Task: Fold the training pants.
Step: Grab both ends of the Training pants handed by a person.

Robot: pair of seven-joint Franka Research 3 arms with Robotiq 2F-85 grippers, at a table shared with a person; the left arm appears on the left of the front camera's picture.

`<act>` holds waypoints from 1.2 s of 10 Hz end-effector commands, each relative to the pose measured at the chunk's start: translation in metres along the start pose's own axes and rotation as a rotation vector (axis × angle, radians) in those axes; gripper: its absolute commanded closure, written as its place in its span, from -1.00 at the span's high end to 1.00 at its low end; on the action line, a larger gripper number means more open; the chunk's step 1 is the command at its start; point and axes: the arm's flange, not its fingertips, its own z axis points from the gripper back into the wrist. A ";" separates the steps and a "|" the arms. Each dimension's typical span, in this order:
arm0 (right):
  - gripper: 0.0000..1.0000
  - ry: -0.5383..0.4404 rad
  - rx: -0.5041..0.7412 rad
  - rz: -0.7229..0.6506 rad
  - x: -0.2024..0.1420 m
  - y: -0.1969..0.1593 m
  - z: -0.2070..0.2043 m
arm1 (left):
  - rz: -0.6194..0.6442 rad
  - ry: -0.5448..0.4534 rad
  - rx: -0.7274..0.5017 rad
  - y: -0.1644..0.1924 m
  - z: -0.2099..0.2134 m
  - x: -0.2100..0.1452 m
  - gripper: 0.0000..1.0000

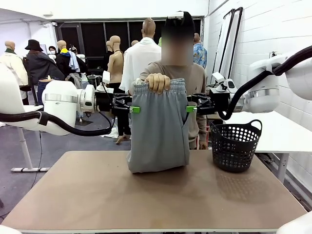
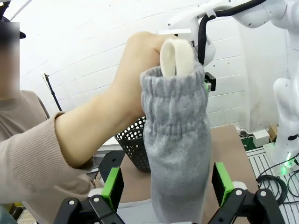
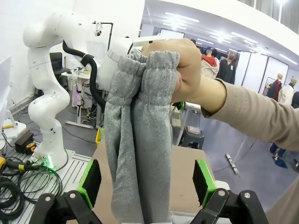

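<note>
The pants (image 1: pixel 158 129) hang upright over the middle of the surface (image 1: pixel 97 195). A person at the far side holds them up with one hand (image 1: pixel 157 83), which clamps the gathered waistband into a bunch. The cloth falls down as one narrow column, and its lower end rests on the surface, where it looks rounded and a little thick.

The left gripper (image 2: pixel 167 185) and the right gripper (image 3: pixel 147 184) stand at the two sides of the pants, just under the waistband. Both have their jaws wide apart, and neither one grips anything. In each wrist view the grey cloth hangs between the two green pads. A black basket (image 1: pixel 235 146) stands on the surface to the right of the pants, near them but apart.

About the progress, it seems that the task is at an early step. The two legs appear to lie together lengthwise, so perhaps one fold along the length is made. The pants do not lie flat on the surface, and no neat folded packet is there. The crosswise folds and the laying down are probably left to do, and the grippers have first to take the cloth.

Some things are hard to make out. The leg ends are not visible, so it cannot be told whether the bottom part is folded under or only crumpled. From the front the pads seem to touch the edges of the cloth, but real contact cannot be told. The hand covers the middle of the waistband.
</note>
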 end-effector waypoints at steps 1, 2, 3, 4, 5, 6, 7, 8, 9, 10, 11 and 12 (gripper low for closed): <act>1.00 0.002 0.006 -0.036 0.000 -0.009 -0.011 | -0.028 -0.051 0.018 -0.006 0.001 0.003 1.00; 1.00 0.002 0.006 -0.041 0.001 -0.011 -0.014 | -0.036 -0.054 0.019 -0.008 0.001 0.005 1.00; 1.00 -0.003 0.009 -0.051 0.001 -0.011 -0.016 | -0.040 -0.058 0.025 -0.008 0.000 0.006 1.00; 1.00 -0.007 0.007 -0.053 0.001 -0.013 -0.018 | -0.041 -0.069 0.019 -0.008 0.000 0.006 1.00; 1.00 -0.011 0.012 -0.053 0.002 -0.012 -0.019 | -0.045 -0.071 0.018 -0.008 -0.001 0.007 1.00; 1.00 -0.022 0.023 -0.059 0.004 -0.013 -0.020 | -0.047 -0.071 0.014 -0.010 -0.002 0.008 1.00; 1.00 -0.029 0.030 -0.064 0.005 -0.014 -0.023 | -0.044 -0.074 -0.005 -0.010 -0.003 0.007 1.00; 0.95 -0.036 0.036 -0.067 0.005 -0.016 -0.025 | -0.036 -0.077 -0.013 -0.010 -0.003 0.007 1.00; 0.56 -0.041 0.040 -0.071 0.005 -0.018 -0.027 | -0.030 -0.083 -0.019 -0.010 -0.003 0.006 0.62; 0.17 -0.045 0.045 -0.077 0.005 -0.020 -0.028 | -0.018 -0.088 -0.029 -0.010 -0.003 0.006 0.25; -0.23 -0.046 0.047 -0.079 0.005 -0.020 -0.029 | -0.010 -0.090 -0.032 -0.009 -0.003 0.006 -0.12; -0.62 -0.048 0.050 -0.084 0.005 -0.019 -0.030 | -0.005 -0.092 -0.034 -0.009 -0.004 0.006 -0.50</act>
